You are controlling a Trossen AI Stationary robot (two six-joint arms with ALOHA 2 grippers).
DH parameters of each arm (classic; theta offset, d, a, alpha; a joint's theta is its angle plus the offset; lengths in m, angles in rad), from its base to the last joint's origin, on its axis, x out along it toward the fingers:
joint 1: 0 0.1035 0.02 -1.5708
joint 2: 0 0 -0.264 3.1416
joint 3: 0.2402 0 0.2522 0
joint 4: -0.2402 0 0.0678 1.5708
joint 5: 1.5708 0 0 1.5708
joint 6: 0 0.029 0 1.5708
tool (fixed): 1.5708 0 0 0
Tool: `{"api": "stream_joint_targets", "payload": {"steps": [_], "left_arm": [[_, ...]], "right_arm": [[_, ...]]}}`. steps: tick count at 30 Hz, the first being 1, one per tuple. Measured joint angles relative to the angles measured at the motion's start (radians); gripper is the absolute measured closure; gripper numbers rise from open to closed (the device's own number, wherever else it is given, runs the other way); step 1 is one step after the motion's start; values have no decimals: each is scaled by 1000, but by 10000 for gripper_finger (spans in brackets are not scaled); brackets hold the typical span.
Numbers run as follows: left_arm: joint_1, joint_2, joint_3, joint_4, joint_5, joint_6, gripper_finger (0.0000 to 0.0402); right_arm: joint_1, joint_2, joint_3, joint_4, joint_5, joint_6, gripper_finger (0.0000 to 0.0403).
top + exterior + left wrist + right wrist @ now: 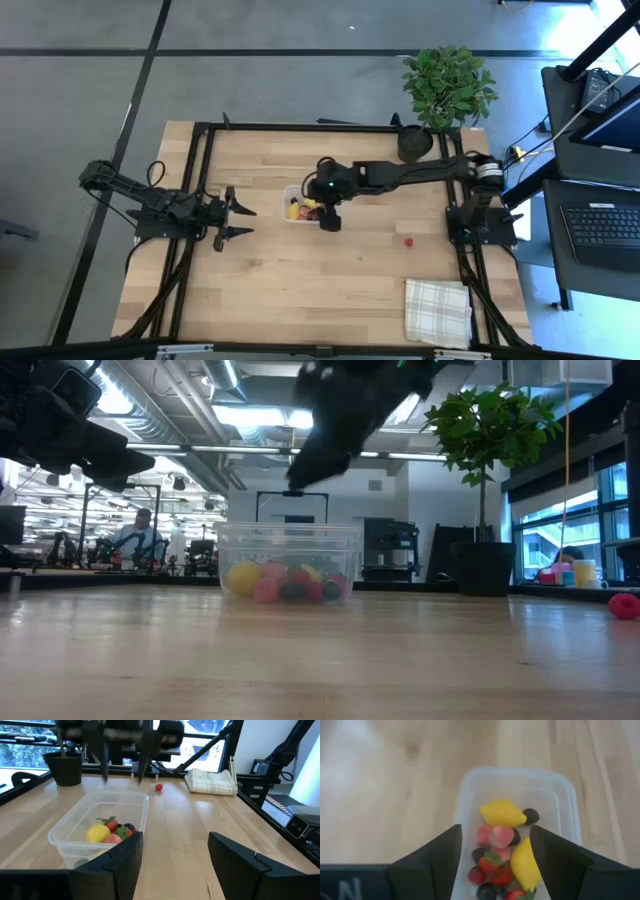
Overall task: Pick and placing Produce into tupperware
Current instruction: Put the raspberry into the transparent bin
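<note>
Two fingers of the right gripper (pixel 495 851) stood apart, empty, above the tupperware (pixel 470 795) rim; produce (pixel 502 812) below; left gripper (pixel 243 220) open alongside; one berry (pixel 408 241) lay well clear.

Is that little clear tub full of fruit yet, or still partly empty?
Partly empty. The tupperware holds a small heap of produce bunched at one end, two yellow pieces among red and dark ones; the rest of its floor is bare.

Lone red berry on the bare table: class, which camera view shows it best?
The high view: the red berry lies alone on bare wood, between the tupperware and the checked cloth. The low view catches it at the picture's edge, the left wrist view shows it small and distant, the right wrist view misses it.
</note>
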Motion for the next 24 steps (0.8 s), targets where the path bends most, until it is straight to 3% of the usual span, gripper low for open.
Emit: {"api": "stream_joint_targets", "payload": {"steps": [5,9,15,20,24], "left_arm": [[0,0,0,0,1,0,184],[0,0,0,0,19,0,184],[0,0,0,-5,49,0,184],[0,0,0,-5,49,0,184],[0,0,0,-5,49,0,184]], "right_arm": [[38,-109,-4,-83,-1,24,166],[71,-200,-88,-86,-1,62,166],[106,-385,-339,7,8,207,166],[157,-562,-572,58,104,340,166],[221,-684,-725,44,106,335,166]]}}
